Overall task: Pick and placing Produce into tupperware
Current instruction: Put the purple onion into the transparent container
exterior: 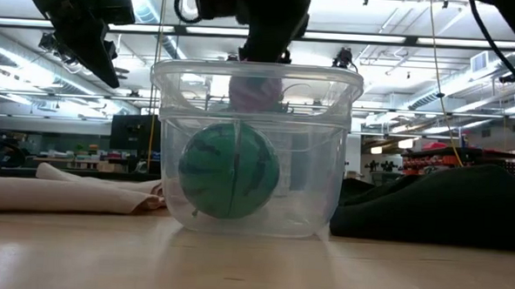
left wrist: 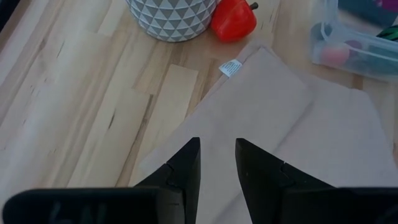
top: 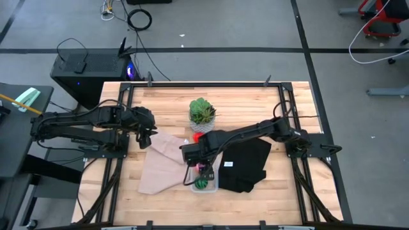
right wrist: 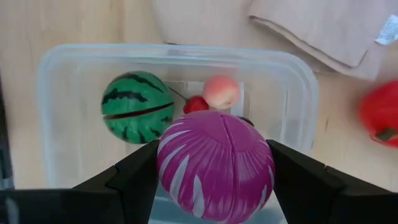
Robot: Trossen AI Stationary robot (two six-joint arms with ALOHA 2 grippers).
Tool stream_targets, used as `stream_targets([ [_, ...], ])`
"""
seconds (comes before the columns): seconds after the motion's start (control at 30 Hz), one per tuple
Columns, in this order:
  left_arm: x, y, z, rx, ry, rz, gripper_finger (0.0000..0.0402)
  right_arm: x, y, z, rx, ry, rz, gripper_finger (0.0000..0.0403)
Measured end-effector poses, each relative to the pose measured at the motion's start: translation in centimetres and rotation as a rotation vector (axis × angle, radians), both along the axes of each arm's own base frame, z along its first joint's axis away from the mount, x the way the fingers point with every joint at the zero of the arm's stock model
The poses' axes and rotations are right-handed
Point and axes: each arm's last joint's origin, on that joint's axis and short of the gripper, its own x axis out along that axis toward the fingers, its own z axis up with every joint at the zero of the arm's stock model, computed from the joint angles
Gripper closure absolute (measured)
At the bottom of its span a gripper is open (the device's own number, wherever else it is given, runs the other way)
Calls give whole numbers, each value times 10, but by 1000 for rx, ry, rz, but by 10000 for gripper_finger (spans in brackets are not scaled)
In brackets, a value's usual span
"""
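- Wooden table [top: 166,198] bears the clear tupperware [right wrist: 298,87].
- Right gripper [right wrist: 214,171] clenches the magenta striped ball [right wrist: 214,165] above it.
- Left gripper [left wrist: 217,165], fingers parted and empty, hovers over tan cloth [left wrist: 298,143].

- The desk [top: 166,105] is a pale wooden plank top, framed by black metal rails.
- A small clear rectangular plastic tupperware [right wrist: 292,81] stands near the front edge, between the two cloths.
- A tan cloth [top: 163,163] lies spread out left of it, its edge just beside the container.
- A black cloth [top: 246,165] lies bunched on the right.
- A spiky green plant in a white patterned pot [top: 202,115] stands behind them, near the middle.
- A red toy piece [left wrist: 233,18] rests just beside the pot, at the tan cloth's corner.
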Motion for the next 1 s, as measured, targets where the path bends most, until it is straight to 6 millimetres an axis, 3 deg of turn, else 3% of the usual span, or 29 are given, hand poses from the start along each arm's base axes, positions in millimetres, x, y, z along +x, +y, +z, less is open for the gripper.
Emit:
stream_targets([
  [0.17, -1, 0, 0, -1, 6, 0, 294, 4, 1, -16, -11, 37, 1, 128],
  [0.47, 0, 0, 0, -1, 6, 0, 294, 2, 7, -25, 17, 62, -8, 128],
  [0.7, 0, 0, 0, -1, 5, 1, 294, -1, 21, -27, 10, 62, 21, 128],
  [1.0, 0, 0, 0, -3, 5, 3, 294, -1, 22, -27, -71, 43, -35, 128],
])
